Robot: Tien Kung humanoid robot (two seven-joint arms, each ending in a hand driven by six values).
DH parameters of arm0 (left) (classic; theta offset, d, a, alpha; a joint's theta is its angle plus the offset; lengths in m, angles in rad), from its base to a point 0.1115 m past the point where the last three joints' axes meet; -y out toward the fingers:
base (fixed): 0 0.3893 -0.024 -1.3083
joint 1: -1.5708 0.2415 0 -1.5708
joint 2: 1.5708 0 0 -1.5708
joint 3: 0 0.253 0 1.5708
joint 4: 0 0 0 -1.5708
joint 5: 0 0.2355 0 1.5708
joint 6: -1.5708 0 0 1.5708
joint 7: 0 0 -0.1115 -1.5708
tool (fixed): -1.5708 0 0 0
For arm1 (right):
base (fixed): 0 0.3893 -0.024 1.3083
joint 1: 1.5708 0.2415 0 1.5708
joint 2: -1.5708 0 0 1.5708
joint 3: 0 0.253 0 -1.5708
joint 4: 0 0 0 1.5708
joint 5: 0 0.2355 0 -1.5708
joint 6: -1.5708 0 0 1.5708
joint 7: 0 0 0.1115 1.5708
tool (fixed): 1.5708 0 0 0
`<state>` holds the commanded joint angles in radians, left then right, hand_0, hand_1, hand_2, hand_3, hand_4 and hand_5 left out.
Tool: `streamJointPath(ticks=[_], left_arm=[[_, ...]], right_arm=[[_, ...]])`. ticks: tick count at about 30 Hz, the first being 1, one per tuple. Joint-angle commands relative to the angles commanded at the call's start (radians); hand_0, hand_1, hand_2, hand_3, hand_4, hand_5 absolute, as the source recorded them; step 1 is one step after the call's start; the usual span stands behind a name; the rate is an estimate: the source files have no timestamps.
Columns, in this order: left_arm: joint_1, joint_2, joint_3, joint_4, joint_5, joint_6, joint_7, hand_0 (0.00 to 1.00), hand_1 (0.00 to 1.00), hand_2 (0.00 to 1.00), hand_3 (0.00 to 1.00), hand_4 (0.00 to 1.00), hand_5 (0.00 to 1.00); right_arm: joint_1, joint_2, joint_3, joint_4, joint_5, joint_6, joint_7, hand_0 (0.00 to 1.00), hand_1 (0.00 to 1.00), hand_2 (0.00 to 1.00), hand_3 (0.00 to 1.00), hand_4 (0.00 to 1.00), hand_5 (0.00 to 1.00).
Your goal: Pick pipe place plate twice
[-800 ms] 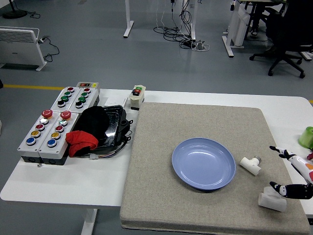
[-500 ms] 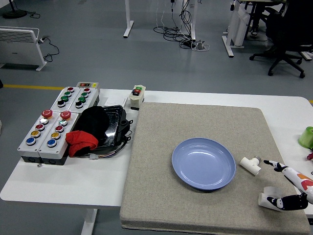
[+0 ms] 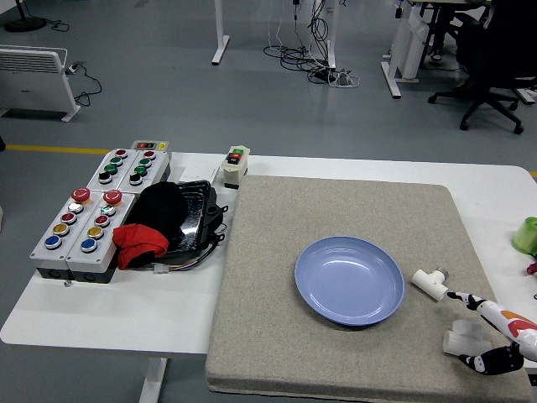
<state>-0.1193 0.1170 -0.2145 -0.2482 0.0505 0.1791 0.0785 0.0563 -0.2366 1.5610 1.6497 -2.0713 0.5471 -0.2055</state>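
Head view looks down on a white counter (image 3: 126, 311) whose right half is covered by a grey felt mat (image 3: 336, 210). On the mat, near its middle, sits a round blue plate (image 3: 348, 280), with nothing in it. Just off the plate's right rim lies a white plastic T-shaped pipe fitting (image 3: 430, 283), apart from the plate. Nearer the mat's front right corner lies a second white pipe piece (image 3: 462, 340).

From the right edge of the counter the right robot hand (image 3: 485, 336) reaches in over the mat's front right corner. Its black-tipped fingers (image 3: 487, 362) are spread: one long finger points toward the T-shaped fitting with its tip just beside it, while a lower finger curls at the near side of the second pipe piece. The fingers bracket that piece, but a closed grasp is not seen; whether they touch it cannot be told.

At the counter's left edge stand grey control boxes with coloured push buttons (image 3: 88, 220). Beside them lies a black tray with black and red cloth (image 3: 164, 222). A small switch box (image 3: 236, 165) stands at the far edge. A green object (image 3: 526, 234) shows at the right edge.
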Motion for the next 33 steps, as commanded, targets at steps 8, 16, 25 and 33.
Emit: streamJointPath(ticks=[8, 16, 25, 33], left_arm=[[0.0, -0.001, -0.002, 0.0, 0.004, 0.0, 0.002, 0.622, 0.58, 0.504, 0.585, 0.27, 0.998], [0.003, -0.002, -0.008, 0.0, 0.013, 0.001, 0.007, 0.621, 0.582, 0.506, 0.585, 0.27, 0.998], [0.008, -0.004, -0.014, 0.0, 0.022, 0.001, 0.01, 0.622, 0.584, 0.51, 0.585, 0.268, 0.998], [0.01, -0.005, -0.017, -0.001, 0.027, 0.001, 0.012, 0.622, 0.585, 0.511, 0.586, 0.267, 0.998]], right_arm=[[0.006, 0.008, -0.006, -0.036, -0.037, 0.007, 0.006, 0.998, 0.96, 0.998, 0.998, 0.772, 0.165], [0.011, 0.013, -0.016, -0.058, -0.05, -0.023, 0.009, 0.963, 0.923, 0.998, 0.975, 0.742, 0.143], [0.011, 0.014, -0.013, -0.073, -0.059, -0.012, 0.0, 0.737, 0.73, 0.787, 0.821, 0.602, 0.016], [0.01, 0.015, -0.014, -0.074, -0.046, -0.008, -0.004, 0.631, 0.658, 0.701, 0.774, 0.587, 0.022]])
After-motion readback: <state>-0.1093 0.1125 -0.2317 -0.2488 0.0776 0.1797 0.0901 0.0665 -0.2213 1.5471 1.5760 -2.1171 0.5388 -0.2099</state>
